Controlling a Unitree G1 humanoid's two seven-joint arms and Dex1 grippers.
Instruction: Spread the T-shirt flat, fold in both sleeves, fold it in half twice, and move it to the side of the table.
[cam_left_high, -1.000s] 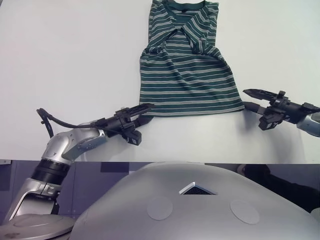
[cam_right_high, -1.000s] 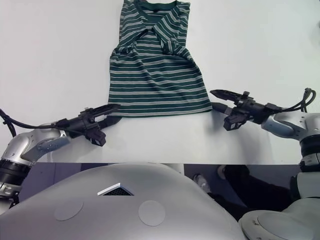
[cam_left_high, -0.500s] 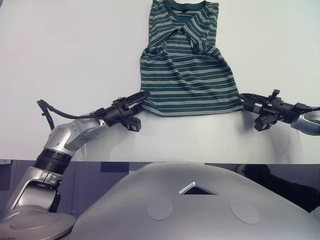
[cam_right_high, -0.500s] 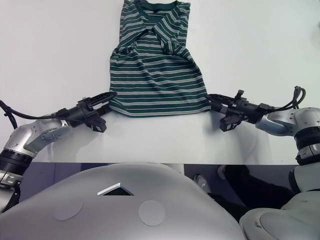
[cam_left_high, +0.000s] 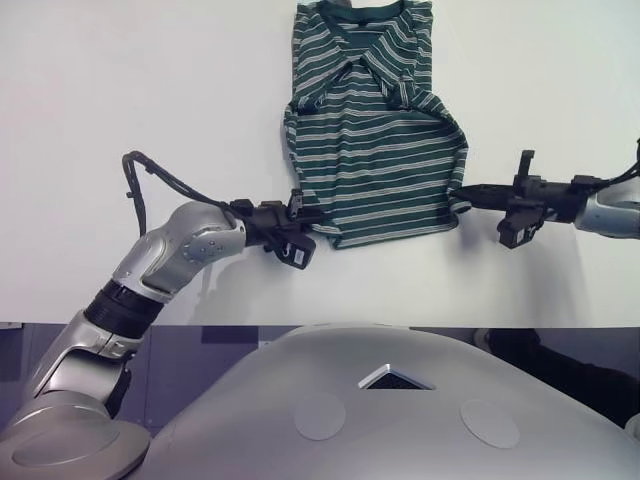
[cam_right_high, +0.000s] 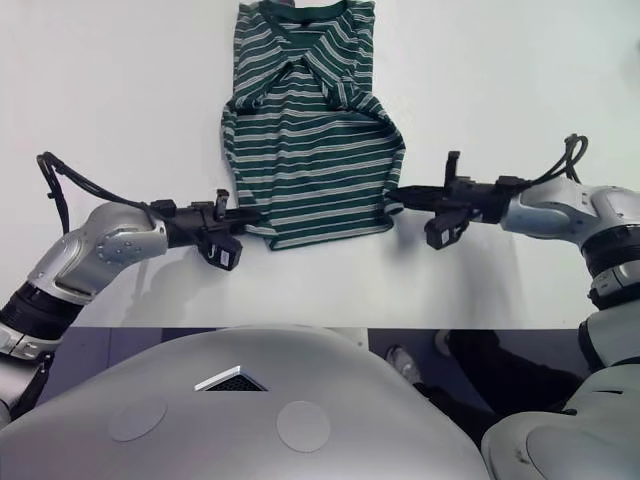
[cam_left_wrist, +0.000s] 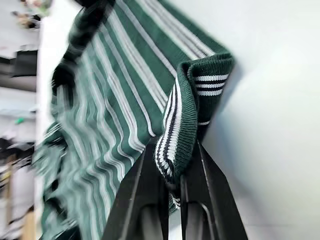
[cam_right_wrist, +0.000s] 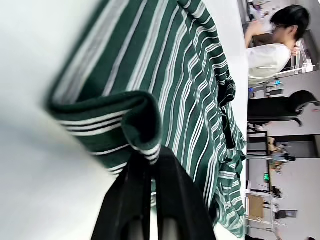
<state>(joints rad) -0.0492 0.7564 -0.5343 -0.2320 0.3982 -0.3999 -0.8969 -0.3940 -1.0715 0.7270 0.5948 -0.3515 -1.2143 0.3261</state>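
Observation:
A green T-shirt (cam_left_high: 372, 140) with white stripes lies on the white table (cam_left_high: 120, 120), collar at the far side and both sleeves folded onto the chest. My left gripper (cam_left_high: 318, 219) is shut on the hem's near left corner, and the cloth (cam_left_wrist: 186, 107) bunches between its fingers. My right gripper (cam_left_high: 462, 193) is shut on the hem's near right corner, where the fabric (cam_right_wrist: 131, 116) curls over the fingertips. Both corners are lifted slightly and pulled inward, so the hem edge (cam_right_high: 320, 228) wrinkles.
Bare white tabletop (cam_right_high: 520, 90) spreads to the left and right of the shirt and in front of it. The table's near edge (cam_left_high: 400, 322) runs closer to me than my grippers.
Both grippers have moved inward to the hem corners and shut on them. The hem has narrowed and risen off the table a little.

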